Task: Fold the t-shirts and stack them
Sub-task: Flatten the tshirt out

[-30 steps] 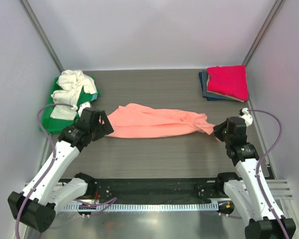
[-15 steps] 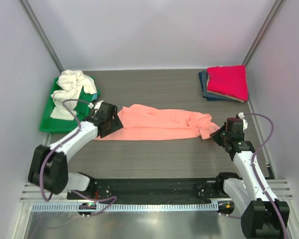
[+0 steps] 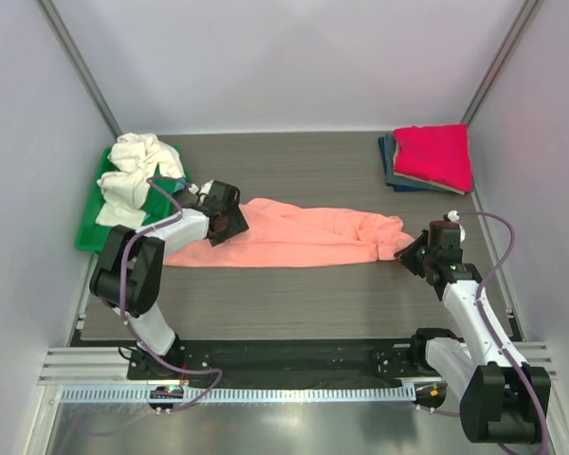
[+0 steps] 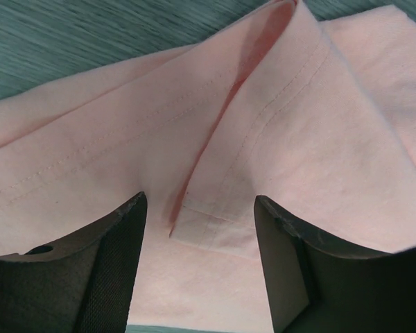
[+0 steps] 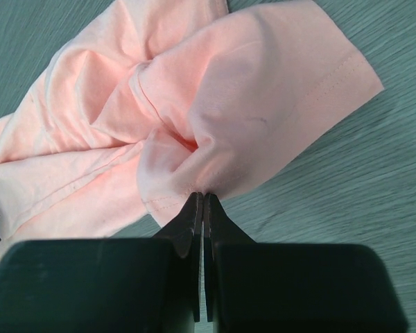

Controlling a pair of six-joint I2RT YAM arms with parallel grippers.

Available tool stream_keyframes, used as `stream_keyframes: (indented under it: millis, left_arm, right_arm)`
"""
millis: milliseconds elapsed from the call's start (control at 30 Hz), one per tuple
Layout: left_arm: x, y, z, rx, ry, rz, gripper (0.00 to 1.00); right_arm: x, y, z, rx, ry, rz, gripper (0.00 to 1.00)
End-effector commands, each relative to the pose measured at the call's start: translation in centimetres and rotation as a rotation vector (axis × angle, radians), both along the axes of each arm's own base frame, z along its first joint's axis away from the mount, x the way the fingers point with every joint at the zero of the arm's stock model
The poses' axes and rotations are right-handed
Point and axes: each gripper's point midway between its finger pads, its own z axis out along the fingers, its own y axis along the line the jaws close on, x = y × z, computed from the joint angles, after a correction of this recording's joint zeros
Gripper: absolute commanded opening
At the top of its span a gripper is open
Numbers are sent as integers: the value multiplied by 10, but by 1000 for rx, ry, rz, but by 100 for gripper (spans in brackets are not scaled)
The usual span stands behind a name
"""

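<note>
Since a second ago the left end effector [image 3: 232,226] has swung in and now sits over the left end of the salmon-pink shirt [image 3: 303,237]; before, it hung off that end, nearer me. The right end effector [image 5: 201,198] came down and tilted a little, barely shifting sideways. It's clamped on a pinch of the shirt's right end, with sleeve hem spilling past it. The left fingers [image 4: 111,257] are spread, straddling a hemmed fold, nothing gripped. The shirt lies as a long crumpled band across the middle of the surface [image 3: 303,303].

My read: this step is getting a second grip so I can spread it flat. I'd drop the left straight down and catch only the single hem edge — grabbing the doubled fold would lock the twist in. Right holds for tension.

Count:
- one salmon-pink
- one cream-white shirt [image 3: 137,166], bunched on the green tray [image 3: 87,232], far left
- one magenta-red shirt [image 3: 436,154], folded far right on the dark blue shirts [image 3: 389,159] — can't count those layers
</note>
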Motion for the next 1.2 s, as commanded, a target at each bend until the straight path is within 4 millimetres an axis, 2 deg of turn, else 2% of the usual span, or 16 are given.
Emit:
stream_keyframes:
  millis: [0,100,233,300,400,567,700,767,833,933,1000,1033,1067,1100,1133,1167]
  left_arm:
    - [20,-9,9,-39,-59,-7,63]
    - [18,-9,5,-47,-60,-3,61]
    - [15,-10,3,-57,-62,-6,47]
    - [14,-9,4,-57,-64,-3,45]
    - [15,-10,11,-65,-80,-5,36]
    - [13,-11,26,-88,-111,-8,28]
    - [12,-13,35,-104,-127,-15,0]
    - [10,-13,41,-109,-133,-17,0]
    - [8,-11,54,-116,-152,-16,0]
    - [3,-8,84,-120,-191,-14,0]
    - [1,-6,122,-139,-267,-16,0]
    - [-5,-2,134,-132,-278,-13,0]
    - [-5,1,156,-137,-319,-10,0]
    - [-13,6,166,-125,-322,-4,0]
    - [-20,12,196,-135,-388,1,0]
    - [-24,19,212,-121,-418,14,0]
  right_arm:
    - [12,0,11,-15,-55,27,1]
    - [14,-1,8,-21,-49,28,1]
    - [15,-2,5,-29,-41,28,1]
    - [15,-3,4,-31,-39,26,1]
    - [16,-3,3,-31,-38,25,1]
    - [15,-3,2,-32,-35,26,1]
    - [16,-3,2,-30,-38,26,1]
    - [16,-2,5,-27,-45,27,1]
    - [17,-1,8,-17,-55,27,1]
    - [24,3,27,3,-101,33,1]
    - [29,4,47,10,-133,35,1]
    - [31,4,57,8,-151,36,1]
    - [35,3,79,5,-191,33,1]
    - [36,2,92,-1,-214,31,1]
    - [37,2,106,-6,-238,30,1]
    - [38,0,136,-14,-290,22,1]
